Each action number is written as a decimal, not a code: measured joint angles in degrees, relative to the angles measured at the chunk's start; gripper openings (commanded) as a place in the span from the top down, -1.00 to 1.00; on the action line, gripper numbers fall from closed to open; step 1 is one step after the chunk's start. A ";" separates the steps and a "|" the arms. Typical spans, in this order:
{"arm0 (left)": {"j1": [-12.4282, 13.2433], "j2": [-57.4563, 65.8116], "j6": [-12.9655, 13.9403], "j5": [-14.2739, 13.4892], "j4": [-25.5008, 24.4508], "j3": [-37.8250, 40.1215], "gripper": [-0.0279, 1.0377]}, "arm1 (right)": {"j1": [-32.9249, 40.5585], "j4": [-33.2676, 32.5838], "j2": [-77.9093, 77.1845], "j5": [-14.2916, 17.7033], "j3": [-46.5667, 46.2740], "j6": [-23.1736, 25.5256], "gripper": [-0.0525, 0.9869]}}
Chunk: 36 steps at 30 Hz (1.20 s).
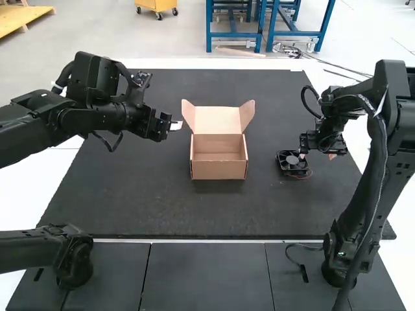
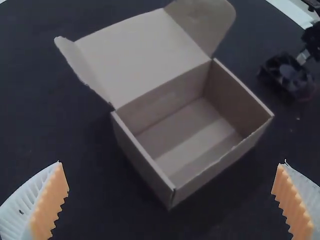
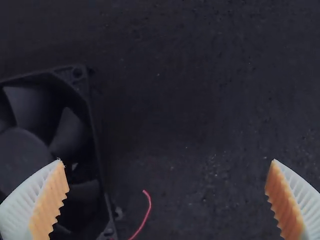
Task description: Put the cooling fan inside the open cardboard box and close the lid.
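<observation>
Both the left end effector (image 1: 170,123) and right end effector (image 1: 318,154) gape empty: at pickup, centre your right one over the black square fan (image 1: 294,164) lying right of the open brown cardboard box (image 1: 219,170).

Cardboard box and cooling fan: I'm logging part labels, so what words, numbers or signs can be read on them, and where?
No readable text anywhere.
The cardboard box is plain on its walls, flaps and floor.
The cooling fan shows no legible mark; any label on its hub is too small to make out.
</observation>
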 measured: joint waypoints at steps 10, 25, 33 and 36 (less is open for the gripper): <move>0.00 0.00 0.00 0.00 -0.04 -0.02 -0.86 | 0.00 1.09 2.99 0.66 0.00 0.00 -0.84; 0.11 0.00 0.00 0.00 -0.63 0.00 -0.86 | 0.00 0.15 6.64 -1.29 2.82 0.17 0.14; 1.09 0.00 0.00 0.00 -0.90 0.00 -0.86 | 0.13 -1.44 8.17 -6.03 4.09 0.37 0.93; 1.07 0.00 0.00 0.00 -0.94 -0.02 -0.86 | 0.22 -1.57 8.20 -6.29 4.22 0.66 0.93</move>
